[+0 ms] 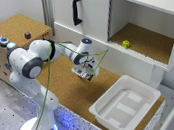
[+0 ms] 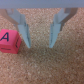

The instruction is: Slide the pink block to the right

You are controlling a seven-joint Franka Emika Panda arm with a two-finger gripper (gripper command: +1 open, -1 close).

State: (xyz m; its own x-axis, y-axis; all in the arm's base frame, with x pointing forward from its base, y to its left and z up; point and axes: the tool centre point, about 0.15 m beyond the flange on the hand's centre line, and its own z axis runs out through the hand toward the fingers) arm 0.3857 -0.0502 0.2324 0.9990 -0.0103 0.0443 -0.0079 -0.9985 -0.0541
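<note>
The pink block shows in the wrist view as a reddish-pink cube with a dark letter on its face, resting on the cork surface. My gripper is open and empty, fingertips down close to the cork. The block lies just outside one finger, not between the two; whether it touches that finger I cannot tell. In the exterior view my gripper hangs low over the cork board, and only a bit of the block shows there, just below the gripper.
A white tray sits on the cork at the exterior view's right. A white cabinet stands behind, with a small yellow-green cube in its open compartment. A wooden box with buttons stands at the left.
</note>
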